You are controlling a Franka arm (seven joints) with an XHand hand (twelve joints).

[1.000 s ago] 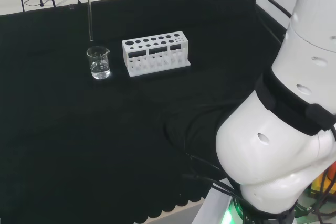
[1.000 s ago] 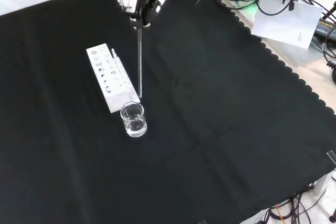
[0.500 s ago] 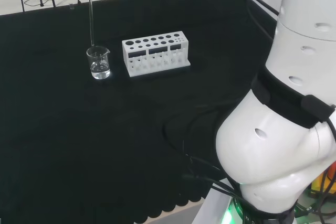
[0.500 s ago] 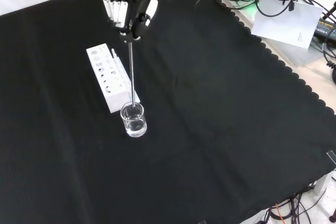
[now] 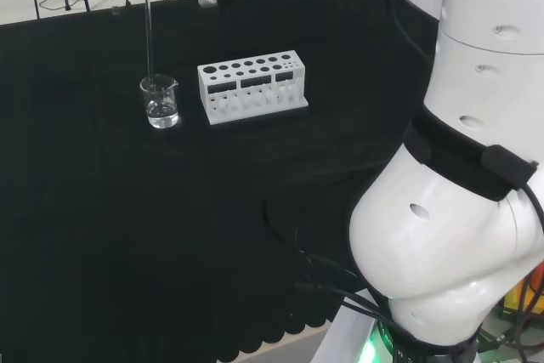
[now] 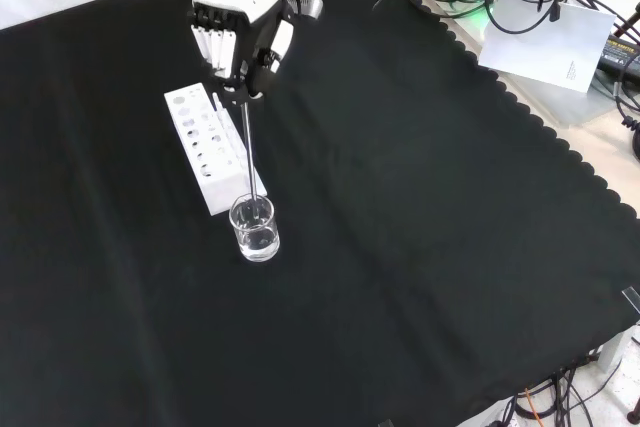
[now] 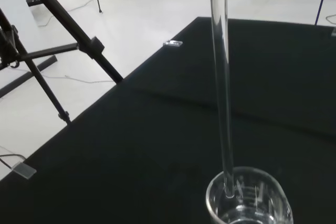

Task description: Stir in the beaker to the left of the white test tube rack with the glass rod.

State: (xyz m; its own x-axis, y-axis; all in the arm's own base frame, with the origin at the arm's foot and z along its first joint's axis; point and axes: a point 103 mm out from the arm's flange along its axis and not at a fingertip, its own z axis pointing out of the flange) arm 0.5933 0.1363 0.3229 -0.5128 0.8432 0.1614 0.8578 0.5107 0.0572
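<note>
In the head view I see the beaker (image 5: 160, 101) at 9 o'clock of the white test tube rack (image 5: 252, 87) on the counter (image 5: 127, 227). The robot hand (image 6: 238, 32), fingers curled around the glass rod (image 6: 248, 152), has descended; the rod tip now sits at the rim, so stirring can begin. I cannot confirm whether the tip reaches the liquid.

No legible text, numbers or signs are present. Beaker (image 6: 254, 228) markings cannot be read.
</note>
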